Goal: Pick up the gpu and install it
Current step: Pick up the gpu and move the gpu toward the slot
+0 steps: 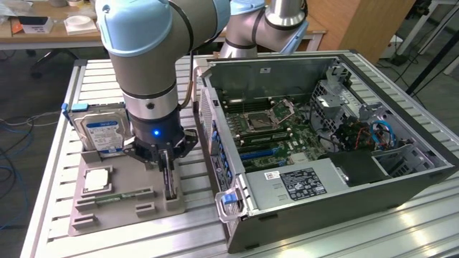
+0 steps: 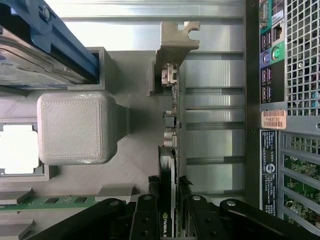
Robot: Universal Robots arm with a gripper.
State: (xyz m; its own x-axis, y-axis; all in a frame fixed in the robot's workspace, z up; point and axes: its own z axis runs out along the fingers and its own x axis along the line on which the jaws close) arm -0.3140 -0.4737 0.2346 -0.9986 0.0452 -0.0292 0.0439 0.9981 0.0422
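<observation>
The gpu [image 1: 170, 185] is a thin dark card standing on edge in a slot of the grey holder tray [image 1: 122, 217], on the side nearest the computer case. My gripper [image 1: 166, 161] reaches straight down over it. In the wrist view the gpu [image 2: 169, 145] runs between my two black fingers [image 2: 146, 215], with its metal bracket [image 2: 175, 37] at the far end. The pads sit against both faces of the card, so the gripper [image 2: 169, 202] is shut on it. The card still rests in its slot.
On the tray there are also a silver hard drive [image 1: 100, 131] standing upright, a processor chip [image 1: 97, 180] and a green memory stick [image 1: 118, 197]. The open computer case [image 1: 323, 134] lies at the exterior view's right with its motherboard [image 1: 276, 131] exposed.
</observation>
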